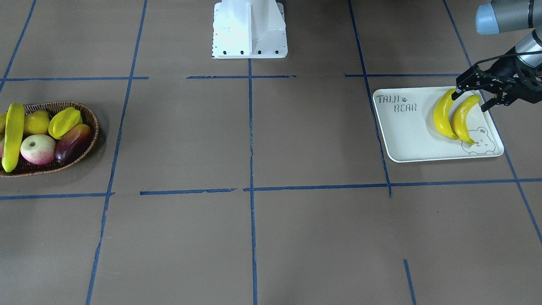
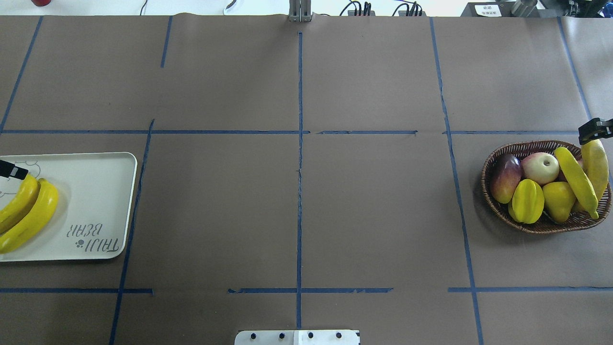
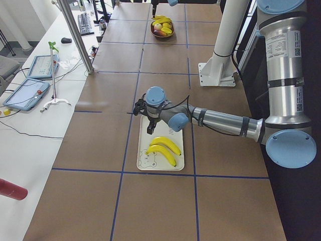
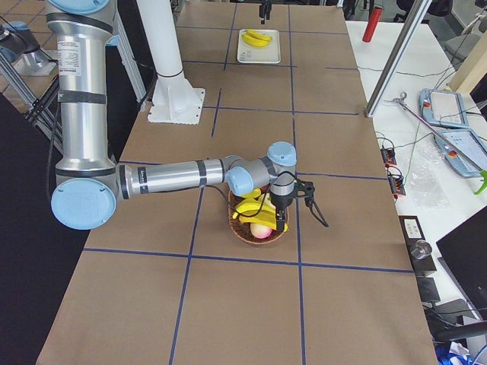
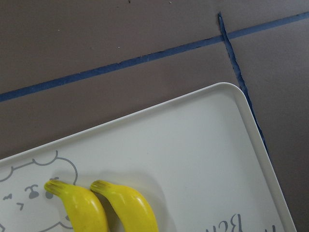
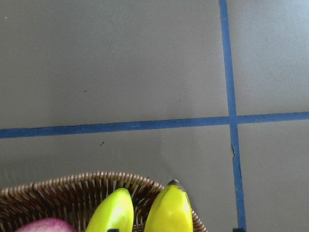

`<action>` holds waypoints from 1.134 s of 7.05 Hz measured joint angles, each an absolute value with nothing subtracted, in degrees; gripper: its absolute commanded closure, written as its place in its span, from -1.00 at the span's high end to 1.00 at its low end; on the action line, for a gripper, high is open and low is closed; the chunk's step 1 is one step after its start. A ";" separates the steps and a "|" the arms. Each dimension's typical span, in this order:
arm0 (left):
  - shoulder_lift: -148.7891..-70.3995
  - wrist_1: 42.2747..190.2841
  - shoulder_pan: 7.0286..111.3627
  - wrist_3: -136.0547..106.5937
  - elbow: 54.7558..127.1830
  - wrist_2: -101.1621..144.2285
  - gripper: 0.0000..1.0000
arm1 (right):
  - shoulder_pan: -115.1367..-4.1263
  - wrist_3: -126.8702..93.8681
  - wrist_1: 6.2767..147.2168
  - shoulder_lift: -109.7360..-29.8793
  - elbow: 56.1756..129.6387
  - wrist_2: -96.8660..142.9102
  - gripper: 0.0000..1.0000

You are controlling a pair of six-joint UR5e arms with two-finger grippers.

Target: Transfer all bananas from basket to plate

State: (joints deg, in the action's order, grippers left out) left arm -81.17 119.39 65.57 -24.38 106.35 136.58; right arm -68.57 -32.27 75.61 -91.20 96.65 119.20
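Note:
Two yellow bananas [image 1: 453, 116] lie side by side on the pale "TAIJI BEAR" plate [image 1: 406, 135], near the bear drawing. My left gripper [image 1: 469, 101] hovers open just over their far tips; the left wrist view shows both tips [image 5: 116, 203] on the plate [image 5: 193, 145]. Two more bananas [image 2: 577, 181] lie in the wicker basket [image 2: 488, 163] along its outer side. My right gripper stands over the end of the outer banana [image 2: 596, 165], with one finger [image 2: 593, 130] in the overhead view. It looks open, and the right wrist view shows both banana tips [image 6: 169, 210].
The basket also holds an apple [image 2: 540, 167], a starfruit [image 2: 527, 201], a dark red mango [image 2: 505, 178] and a yellow pear-like fruit [image 2: 558, 199]. The robot's white base [image 1: 250, 29] stands mid-table. Blue tape lines cross the brown tabletop.

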 measured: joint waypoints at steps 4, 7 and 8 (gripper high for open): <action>-81.18 119.43 65.57 -24.35 106.35 136.58 1.00 | -67.01 -32.18 75.67 -91.96 96.59 119.10 0.43; -81.13 119.49 65.57 -24.37 106.35 136.58 1.00 | -66.06 -32.11 75.61 -92.50 96.59 118.96 0.27; -81.13 119.63 65.57 -24.40 106.35 136.58 1.00 | -66.00 -32.09 75.63 -92.58 96.59 118.83 0.27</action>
State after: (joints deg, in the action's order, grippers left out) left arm -81.13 119.63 65.57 -24.40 106.35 136.58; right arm -66.00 -32.09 75.63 -92.58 96.59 118.83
